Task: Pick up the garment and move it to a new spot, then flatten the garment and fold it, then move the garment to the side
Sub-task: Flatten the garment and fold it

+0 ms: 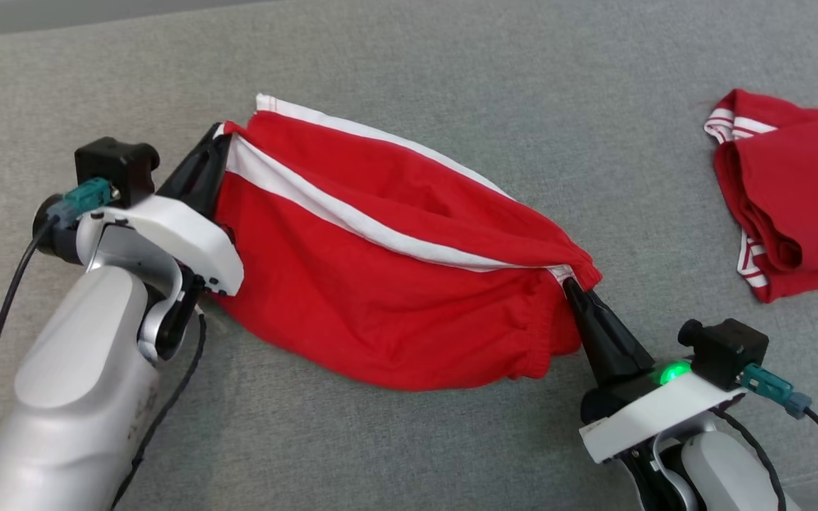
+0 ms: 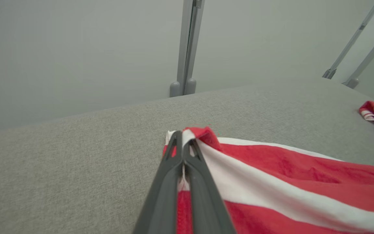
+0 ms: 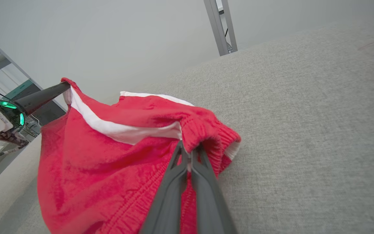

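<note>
Head view: high, looking steeply down on the grey fabric surface. Left wrist view: close behind the left gripper, aimed low across the surface toward a pale wall. Right wrist view: equally close behind the right gripper, horizon tilted. All three share the red garment; the second red piece sits at each view's right edge.

The garment I held was bright red with white stripes. My left gripper and right gripper were black-fingered. Right of the garment, a second cloth was red with white stripes. The surface was heathered grey.
</note>
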Controlling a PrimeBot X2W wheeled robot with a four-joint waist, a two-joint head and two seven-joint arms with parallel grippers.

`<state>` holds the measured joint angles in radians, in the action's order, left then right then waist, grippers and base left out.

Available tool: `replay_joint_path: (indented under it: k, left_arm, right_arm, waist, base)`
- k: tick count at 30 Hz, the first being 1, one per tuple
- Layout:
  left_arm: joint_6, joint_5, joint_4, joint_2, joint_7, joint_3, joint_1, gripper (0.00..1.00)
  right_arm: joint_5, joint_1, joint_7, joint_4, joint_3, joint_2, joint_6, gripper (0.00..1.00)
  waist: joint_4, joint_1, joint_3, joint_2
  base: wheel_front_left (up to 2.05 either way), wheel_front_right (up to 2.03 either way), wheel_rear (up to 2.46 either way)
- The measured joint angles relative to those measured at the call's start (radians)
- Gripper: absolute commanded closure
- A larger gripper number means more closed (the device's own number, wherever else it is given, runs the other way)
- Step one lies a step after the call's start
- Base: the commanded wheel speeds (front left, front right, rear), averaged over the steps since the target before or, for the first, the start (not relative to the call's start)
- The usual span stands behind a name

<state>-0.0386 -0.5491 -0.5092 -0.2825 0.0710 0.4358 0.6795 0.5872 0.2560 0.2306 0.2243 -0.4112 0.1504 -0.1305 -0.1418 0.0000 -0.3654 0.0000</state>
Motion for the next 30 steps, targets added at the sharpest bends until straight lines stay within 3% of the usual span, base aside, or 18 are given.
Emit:
replay_joint_path:
  k: [15, 27, 28, 29, 30]
  left_arm:
    - [-0.019, 0.046, -0.371, 0.082, 0.013, 0.048, 0.269, 1.0]
    - [-0.032, 0.07, -0.581, 0.141, 0.04, 0.096, 0.379, 1.0]
    - [-0.035, 0.074, -0.593, 0.144, 0.045, 0.101, 0.383, 1.0]
    - [-0.039, 0.076, -0.604, 0.145, 0.051, 0.105, 0.388, 1.0]
    - [-0.04, 0.08, -0.615, 0.146, 0.057, 0.112, 0.393, 1.0]
  right_arm:
    - [-0.036, 0.09, 0.016, 0.057, 0.003, -0.037, 0.0, 1.0]
    - [-0.051, 0.12, 0.025, 0.099, 0.011, -0.06, 0.0, 1.0]
    - [-0.052, 0.12, 0.025, 0.101, 0.016, -0.062, 0.0, 0.97]
    - [-0.052, 0.12, 0.026, 0.103, 0.019, -0.064, 0.0, 0.8]
    - [-0.052, 0.121, 0.026, 0.104, 0.021, -0.066, 0.0, 0.7]
  waist:
    - [-0.03, 0.0, -0.061, 0.0]
    - [-0.041, 0.0, -0.071, 0.0]
    - [-0.041, 0.0, -0.07, 0.0]
    - [-0.042, 0.0, -0.07, 0.0]
    - [-0.042, 0.0, -0.069, 0.0]
  base:
    - [0.0, 0.0, 0.0]
    - [0.0, 0.0, 0.0]
    - [0.0, 0.0, 0.0]
    - [0.0, 0.0, 0.0]
    - [0.0, 0.0, 0.0]
